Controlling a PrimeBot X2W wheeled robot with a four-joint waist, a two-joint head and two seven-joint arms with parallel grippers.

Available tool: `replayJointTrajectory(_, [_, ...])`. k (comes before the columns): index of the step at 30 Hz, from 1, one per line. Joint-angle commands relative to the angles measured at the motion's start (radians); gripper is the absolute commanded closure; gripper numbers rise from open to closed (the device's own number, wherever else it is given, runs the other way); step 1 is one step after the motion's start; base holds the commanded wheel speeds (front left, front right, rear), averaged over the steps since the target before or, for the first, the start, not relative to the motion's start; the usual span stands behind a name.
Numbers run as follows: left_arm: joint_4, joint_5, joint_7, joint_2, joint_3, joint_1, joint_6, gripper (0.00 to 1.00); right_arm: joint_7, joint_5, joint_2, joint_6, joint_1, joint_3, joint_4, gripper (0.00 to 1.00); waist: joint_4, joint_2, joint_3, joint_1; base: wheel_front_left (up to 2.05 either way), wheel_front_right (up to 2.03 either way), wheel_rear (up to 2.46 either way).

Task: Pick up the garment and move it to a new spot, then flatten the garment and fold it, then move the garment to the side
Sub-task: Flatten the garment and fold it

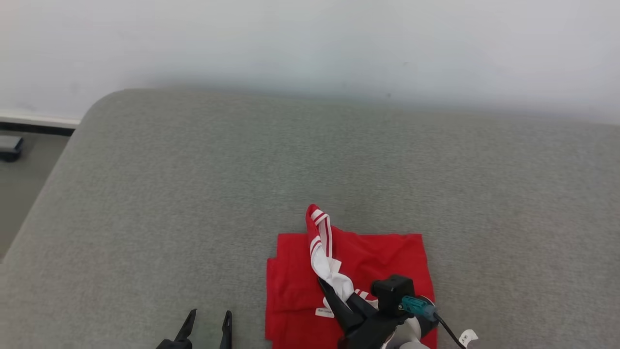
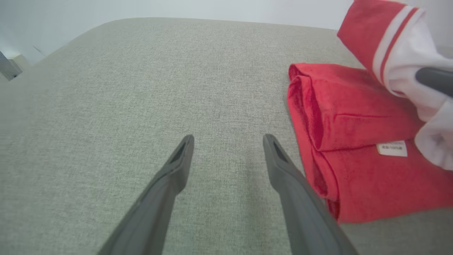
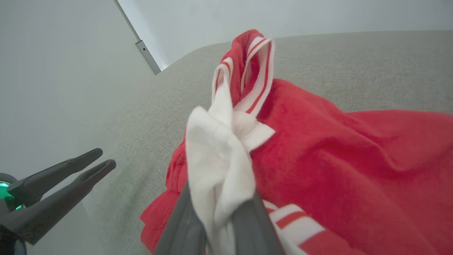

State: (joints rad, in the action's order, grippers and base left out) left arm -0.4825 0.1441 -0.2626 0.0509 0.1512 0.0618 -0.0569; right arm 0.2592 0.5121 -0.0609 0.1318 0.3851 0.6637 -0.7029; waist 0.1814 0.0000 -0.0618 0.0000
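The garment [image 1: 387,257] is a red top with white, red-striped trim, lying partly folded on the grey cushioned surface [image 1: 193,194] at the near middle. My right gripper [image 1: 336,295] is shut on its white collar part [image 3: 219,170] and lifts that bunch above the red body [image 3: 336,159]. My left gripper [image 1: 209,317] stands open at the near edge, left of the garment, with nothing between its fingers [image 2: 177,166]. In the left wrist view the garment's folded edge [image 2: 318,117] lies just right of my fingers, and a small white label [image 2: 391,148] shows on it.
The grey surface stretches wide to the left, right and far side of the garment. Its rounded left edge [image 1: 72,145] drops to a floor with a dark object [image 1: 9,148]. A pale wall [image 1: 310,43] rises behind.
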Motion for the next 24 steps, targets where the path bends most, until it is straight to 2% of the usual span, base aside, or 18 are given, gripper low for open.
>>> replayJointTrajectory(1, [0.006,0.006,-0.003,-0.001,0.005,0.006,0.003,0.0,0.005,0.01,0.007,-0.003,0.018,0.01,-0.012,1.0,0.038,0.0,-0.004,0.0,0.0,0.0,0.0])
replayJointTrajectory(5, [0.015,0.007,-0.003,-0.001,0.013,0.005,0.008,0.0,0.006,0.026,0.011,-0.003,0.037,0.025,-0.043,1.0,0.048,0.0,-0.007,0.0,0.0,0.0,0.0])
replayJointTrajectory(7, [0.019,0.01,-0.003,-0.001,0.015,0.005,0.012,0.0,0.006,0.036,0.011,-0.003,0.043,0.009,-0.041,0.53,0.048,0.0,-0.008,0.0,0.0,0.0,0.0])
replayJointTrajectory(8, [0.02,0.01,-0.003,0.0,0.013,0.005,0.013,0.0,0.007,0.044,0.011,-0.003,0.043,-0.003,-0.03,0.09,0.045,0.0,-0.009,0.0,0.0,0.0,0.0])
replayJointTrajectory(9, [0.021,0.01,-0.003,0.0,0.011,0.005,0.014,0.0,0.007,0.046,0.011,-0.003,0.042,-0.016,-0.023,0.0,0.04,0.0,-0.01,0.0,0.0,0.0,0.0])
replayJointTrajectory(12, [0.029,0.005,-0.003,-0.001,0.005,0.015,0.014,0.0,0.006,0.018,0.011,-0.003,0.034,-0.076,-0.002,0.0,0.02,0.0,-0.011,0.0,0.0,0.0,0.0])
replayJointTrajectory(19, [0.05,0.003,-0.003,0.0,-0.018,0.019,0.022,0.0,0.006,-0.14,0.011,-0.003,-0.033,-0.324,0.048,0.0,-0.049,0.0,-0.007,0.0,0.0,0.0,0.0])
replayJointTrajectory(20, [0.05,0.003,-0.003,0.0,-0.018,0.019,0.022,0.0,0.006,-0.14,0.011,-0.003,-0.033,-0.324,0.048,0.0,-0.049,0.0,-0.007,0.0,0.0,0.0,0.0])
replayJointTrajectory(24, [0.06,-0.004,-0.003,-0.001,-0.037,0.015,0.028,0.0,0.006,-0.234,0.011,-0.003,-0.09,-0.451,0.097,0.0,-0.091,0.0,-0.003,0.0,0.0,0.0,0.0])
